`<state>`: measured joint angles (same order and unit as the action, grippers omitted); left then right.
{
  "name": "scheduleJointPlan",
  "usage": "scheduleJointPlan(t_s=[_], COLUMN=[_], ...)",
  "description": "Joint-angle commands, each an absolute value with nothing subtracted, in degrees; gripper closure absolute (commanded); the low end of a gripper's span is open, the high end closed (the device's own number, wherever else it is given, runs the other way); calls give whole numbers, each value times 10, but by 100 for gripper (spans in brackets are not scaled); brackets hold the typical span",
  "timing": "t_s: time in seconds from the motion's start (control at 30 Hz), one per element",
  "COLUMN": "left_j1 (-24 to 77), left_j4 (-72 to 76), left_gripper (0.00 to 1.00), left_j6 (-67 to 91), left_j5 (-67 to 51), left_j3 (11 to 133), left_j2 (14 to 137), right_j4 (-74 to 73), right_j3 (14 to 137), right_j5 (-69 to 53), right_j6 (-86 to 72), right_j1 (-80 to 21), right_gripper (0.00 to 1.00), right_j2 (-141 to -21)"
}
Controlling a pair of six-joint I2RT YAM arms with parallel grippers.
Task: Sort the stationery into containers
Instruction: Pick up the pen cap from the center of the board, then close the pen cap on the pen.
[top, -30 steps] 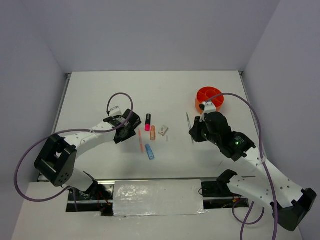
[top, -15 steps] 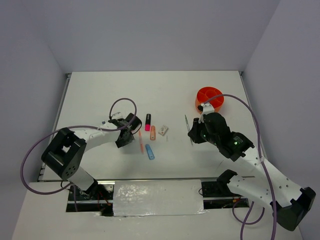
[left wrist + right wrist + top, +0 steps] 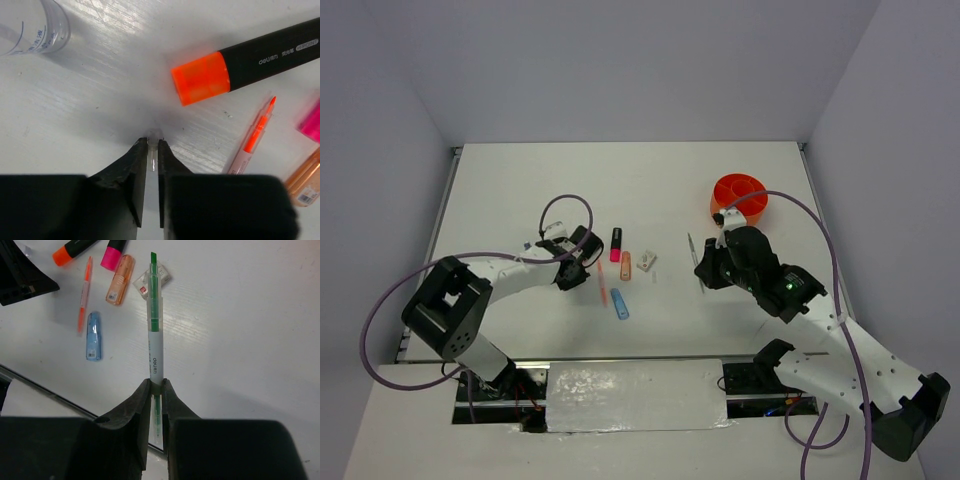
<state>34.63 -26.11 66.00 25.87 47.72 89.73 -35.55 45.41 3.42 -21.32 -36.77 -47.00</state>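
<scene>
Stationery lies mostly loose on the white table point(image 3: 520, 200). One piece of it, a green pen point(image 3: 155, 335), is clamped in the right pincer point(image 3: 156, 386): the jaws press on the white barrel and the green end sticks straight out past the tips. Just beside that end lies a small white piece point(image 3: 164, 274) (the pen hides part of it). To the left of it in this pincer's own camera come a peach bar point(image 3: 120, 286), a pink-capped marker point(image 3: 113, 254), a thin orange pen point(image 3: 84, 287) and an orange-capped marker point(image 3: 70, 252). A light-blue strip point(image 3: 93, 335) lies nearer the pincer. None of them touches it. Seen from above, the orange tub point(image 3: 740, 197) with its inner dividers stands beyond the right pincer and a little to its right, apart from it.

The left pincer point(image 3: 153, 142) points down at the table. Its jaws are drawn almost together on a thin clear sliver point(image 3: 153, 134) that shows in the narrow slot between them (what it is I cannot tell). Ahead of its tips and to the right in its camera lies the orange-capped marker, cap end nearest the pincer. The orange pen lies right of the tips, near but apart. Ahead and well to the left is a clear tube point(image 3: 35, 25) with blue print.
</scene>
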Motion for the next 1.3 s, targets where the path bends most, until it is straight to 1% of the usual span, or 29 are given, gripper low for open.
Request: scheduleJointPlan(t_s=[0.0,0.03,0.07,0.1,0.13,0.17,0.23,0.47,0.57,0.6,0.67,0.7,0.73,0.83,1.03,1.27], left_j1=[343,342,341,341,341,341,341,344,346,346,346,347,347,346,347,347], left_j4=[-262,-261,-258,-254,-255,-247,-237,-196,-187,-168,-110,-110,-65,-5,40,95], left_gripper=[81,84,94,98,100,100,100,100,100,100,100,100,100,100,100,100], left_j6=[655,655,652,648,648,644,629,535,493,482,449,440,432,421,432,465], left_j5=[237,236,236,233,231,228,214,169,156,149,113,95,78,24,-58,-99], left_j3=[448,447,445,443,442,439,435,449,476,481,479,479,473,467,468,438], left_j2=[905,903,898,895,883,875,852,653,578,557,505,485,456,420,403,369], right_j4=[-324,-323,-319,-315,-302,-294,-273,-202,-136,-117,-10,-10,46,116,145,186], right_j3=[454,453,450,447,440,435,425,376,337,327,280,279,260,251,298,325], right_j5=[19,16,6,3,-17,-45,-61,-101,-112,-118,-149,-149,-155,-138,-67,-23], right_j6=[-207,-207,-207,-203,-200,-198,-195,-234,-285,-295,-324,-333,-343,-356,-315,-311], right_j1=[-372,-372,-372,-372,-372,-372,-372,-373,-384,-388,-412,-424,-436,-498,-619,-664], right_gripper=[100,100,100,100,100,100,100,100,100,100,100,100,100,100,100,100], right_j2=[-468,-467,-466,-464,-461,-458,-449,-435,-421,-416,-408,-406,-406,-423,-471,-511])
